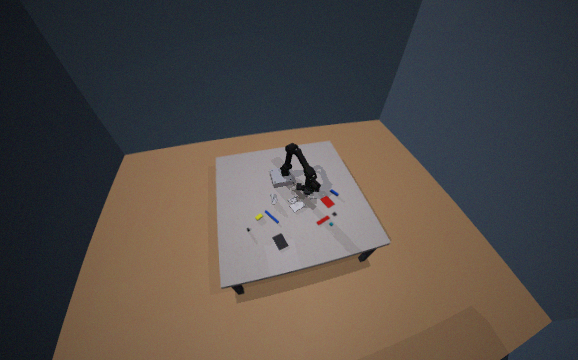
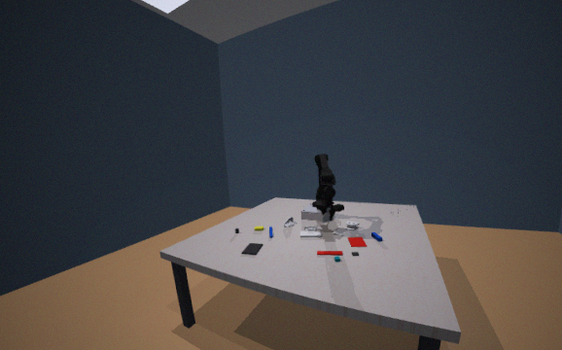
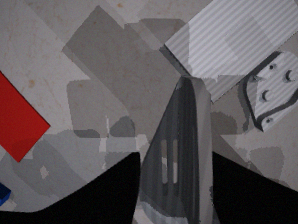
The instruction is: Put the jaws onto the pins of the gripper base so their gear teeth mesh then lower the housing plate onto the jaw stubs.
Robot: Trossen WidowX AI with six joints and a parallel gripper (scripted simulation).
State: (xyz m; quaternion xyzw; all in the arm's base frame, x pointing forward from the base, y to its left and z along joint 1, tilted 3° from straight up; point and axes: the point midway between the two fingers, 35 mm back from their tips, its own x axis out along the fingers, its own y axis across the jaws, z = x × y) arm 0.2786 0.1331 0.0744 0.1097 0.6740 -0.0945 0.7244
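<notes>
From the top view's left, 1 loose jaw lies apart. The white base sits beside our gripper, its fingers clamped on 1 grey slotted piece, probably the other jaw, held upright for placing.
</notes>
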